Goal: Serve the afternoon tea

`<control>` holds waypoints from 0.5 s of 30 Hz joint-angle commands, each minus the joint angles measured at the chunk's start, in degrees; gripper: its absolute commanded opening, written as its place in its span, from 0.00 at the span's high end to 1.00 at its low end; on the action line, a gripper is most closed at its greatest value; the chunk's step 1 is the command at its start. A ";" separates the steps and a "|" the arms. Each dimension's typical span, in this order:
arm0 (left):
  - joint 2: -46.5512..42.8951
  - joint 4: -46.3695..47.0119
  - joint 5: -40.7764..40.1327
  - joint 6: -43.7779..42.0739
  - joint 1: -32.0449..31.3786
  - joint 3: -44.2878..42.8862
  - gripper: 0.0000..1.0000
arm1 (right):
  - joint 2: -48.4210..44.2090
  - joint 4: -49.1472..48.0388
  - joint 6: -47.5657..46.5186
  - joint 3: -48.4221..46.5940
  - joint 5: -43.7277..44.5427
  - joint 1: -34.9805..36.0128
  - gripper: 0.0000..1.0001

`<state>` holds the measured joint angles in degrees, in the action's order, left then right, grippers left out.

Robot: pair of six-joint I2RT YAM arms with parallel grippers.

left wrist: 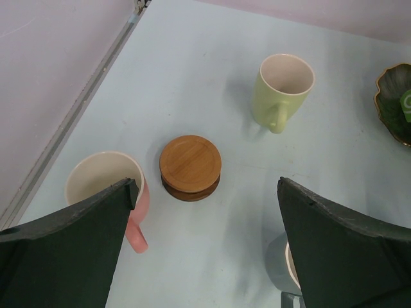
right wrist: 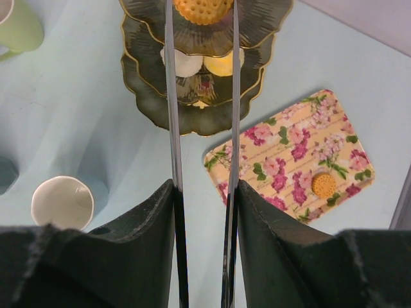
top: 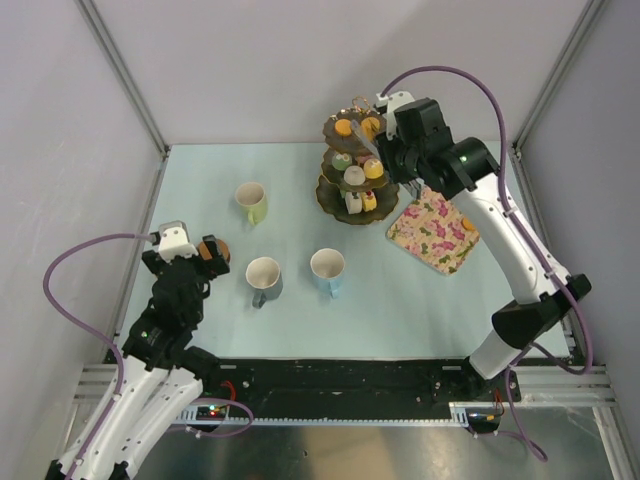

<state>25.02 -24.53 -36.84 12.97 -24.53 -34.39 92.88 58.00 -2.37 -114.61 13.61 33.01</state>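
Right pincer [right wrist: 204,192], clenched on metal tongs [right wrist: 171,96], holds their blades either side of an orange cake [right wrist: 202,8] on the top tier of the three-tier stand [right wrist: 144,90]. The cake is judged light, soft and crumbly, best pinched gently across its sides. Only the right wrist view shows this bracketing, whereas only the left wrist view shows the pink mug [left wrist: 96,179] beside the stacked coasters [left wrist: 190,165] below the released left pincer [top: 190,252].

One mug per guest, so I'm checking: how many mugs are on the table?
4. The yellow-green mug stands farthest back, the grey mug and blue mug side by side in front, and the pink mug at the left, hidden from above, seen only by the left wrist camera.
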 commanded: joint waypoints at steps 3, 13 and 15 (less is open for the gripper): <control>-0.53 1.77 -0.33 -1.00 -0.34 0.38 0.02 | 2.18 -3.26 -0.62 -4.31 -2.08 0.74 0.57; -0.67 1.83 -0.46 -1.10 -0.35 0.53 0.02 | 5.72 -4.19 -0.23 -4.80 -3.31 1.02 0.56; -0.67 1.85 -0.50 -1.11 -0.34 0.48 0.02 | 6.02 -4.20 -0.15 -4.76 -3.25 1.05 0.55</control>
<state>24.95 -24.53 -36.84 12.97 -24.53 -34.39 98.30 56.69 -2.39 -116.29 11.00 33.63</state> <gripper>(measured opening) 0.985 0.443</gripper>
